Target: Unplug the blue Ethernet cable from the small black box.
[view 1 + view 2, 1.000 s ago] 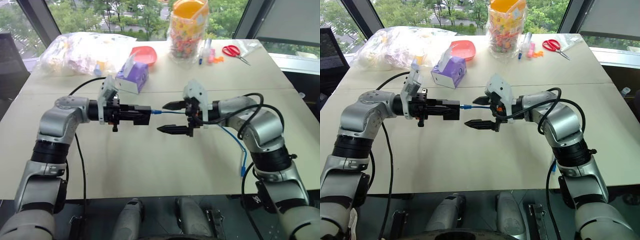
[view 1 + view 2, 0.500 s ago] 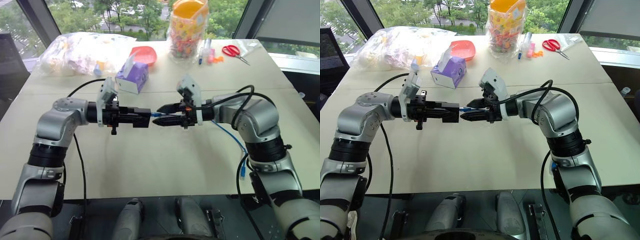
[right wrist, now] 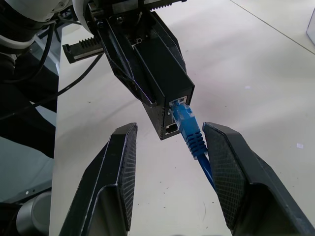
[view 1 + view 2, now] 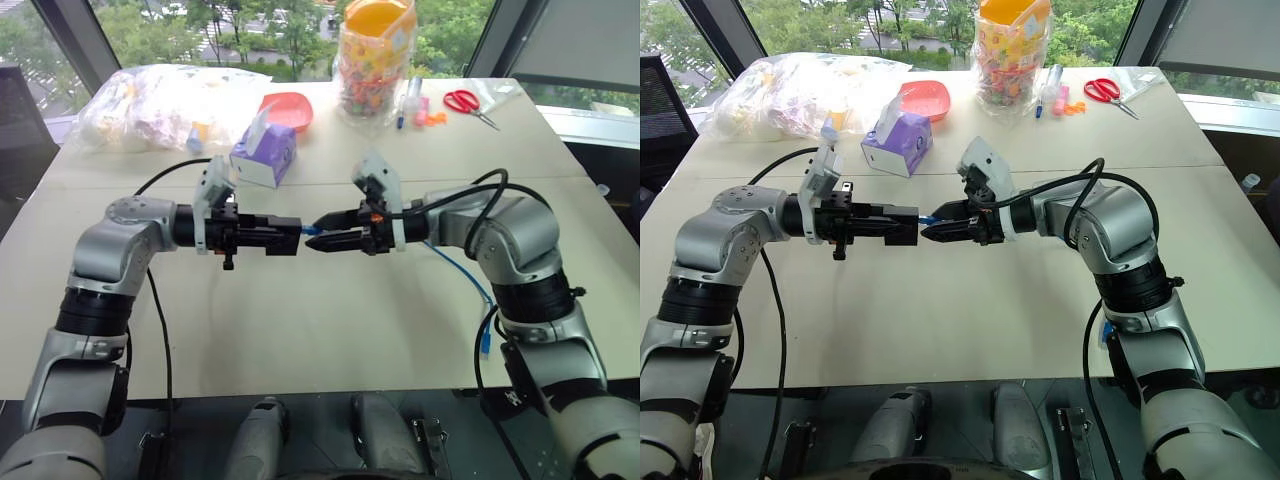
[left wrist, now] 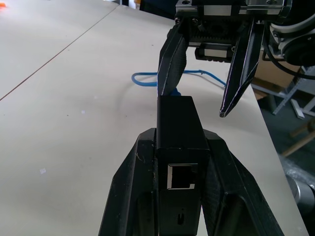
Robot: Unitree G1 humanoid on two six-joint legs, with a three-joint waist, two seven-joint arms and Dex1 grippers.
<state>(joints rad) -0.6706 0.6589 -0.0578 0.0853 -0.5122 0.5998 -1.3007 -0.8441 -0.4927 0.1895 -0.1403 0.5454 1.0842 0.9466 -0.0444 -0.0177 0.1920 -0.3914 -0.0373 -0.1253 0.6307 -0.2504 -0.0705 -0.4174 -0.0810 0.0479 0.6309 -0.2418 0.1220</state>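
The right gripper (image 3: 170, 162) has come in from well apart and wide open a second ago; its fingers (image 3: 231, 182) now flank the plug of the blue Ethernet cable (image 3: 189, 129), narrowed but not clamped, since a gap shows beside the plug on each side; the left gripper (image 5: 179, 162) stays clenched on the small black box (image 5: 178, 129), holding it level above the table (image 4: 330, 330); the plug sits seated in the box's port, the cord trailing back onto the table top; so the approach looks done, and the likely remaining steps are to close on the plug and pull it straight out.
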